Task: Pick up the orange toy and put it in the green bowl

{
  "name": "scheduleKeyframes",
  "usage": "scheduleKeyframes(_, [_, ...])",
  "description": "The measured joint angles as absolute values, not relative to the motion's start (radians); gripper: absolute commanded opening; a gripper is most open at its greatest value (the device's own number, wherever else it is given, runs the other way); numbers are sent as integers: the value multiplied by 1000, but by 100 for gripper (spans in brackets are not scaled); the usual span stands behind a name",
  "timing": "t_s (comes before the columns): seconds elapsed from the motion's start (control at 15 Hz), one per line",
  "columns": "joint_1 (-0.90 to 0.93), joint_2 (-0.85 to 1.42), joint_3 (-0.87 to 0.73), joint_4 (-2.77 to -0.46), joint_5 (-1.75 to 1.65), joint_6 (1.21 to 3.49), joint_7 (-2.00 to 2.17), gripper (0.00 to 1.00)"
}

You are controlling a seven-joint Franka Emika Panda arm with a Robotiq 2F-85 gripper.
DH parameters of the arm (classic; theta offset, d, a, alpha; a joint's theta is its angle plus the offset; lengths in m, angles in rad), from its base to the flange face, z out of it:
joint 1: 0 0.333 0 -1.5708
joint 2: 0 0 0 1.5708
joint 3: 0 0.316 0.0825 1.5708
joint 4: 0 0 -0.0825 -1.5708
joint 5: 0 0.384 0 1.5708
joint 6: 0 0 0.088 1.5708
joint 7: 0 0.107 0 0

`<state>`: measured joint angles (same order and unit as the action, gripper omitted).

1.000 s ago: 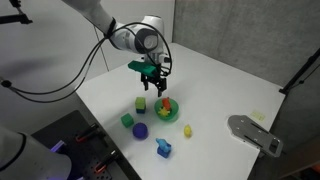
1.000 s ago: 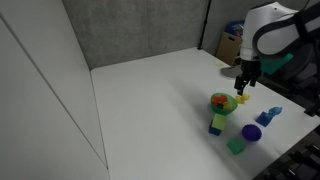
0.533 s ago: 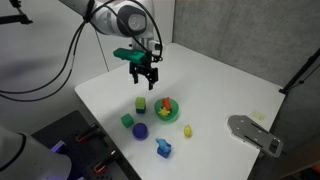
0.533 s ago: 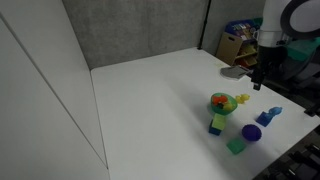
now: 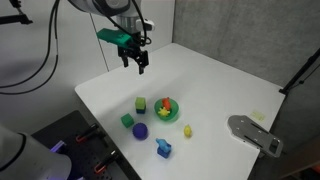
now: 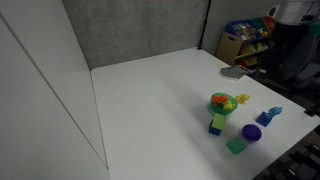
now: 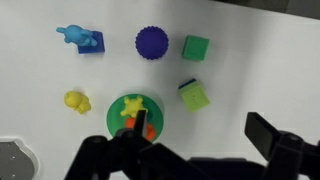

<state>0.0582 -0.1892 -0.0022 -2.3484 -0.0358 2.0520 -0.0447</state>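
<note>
The green bowl (image 5: 167,109) stands on the white table and shows in both exterior views (image 6: 222,103). The orange toy (image 7: 148,128) lies inside the bowl (image 7: 112,116) next to a yellow star-shaped piece (image 7: 132,105). The toy is a small red-orange spot in an exterior view (image 5: 163,112). My gripper (image 5: 136,63) hangs high above the table, well away from the bowl. In the wrist view its jaws (image 7: 198,118) are spread wide with nothing between them. One finger partly covers the toy.
Around the bowl lie a light green block (image 7: 194,95), a dark green cube (image 7: 196,47), a purple ball (image 7: 152,42), a blue toy (image 7: 83,39) and a small yellow toy (image 7: 76,101). A grey device (image 5: 255,132) sits near the table edge.
My gripper has risen from well above the bowl and moved up and away toward my side of the table, empty. The toys and the bowl have not moved.
</note>
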Motion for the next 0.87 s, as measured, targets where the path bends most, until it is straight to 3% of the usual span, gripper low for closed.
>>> scheduleKeyframes(0.87, [66,-290,18,-2364,60,2052,-61,100])
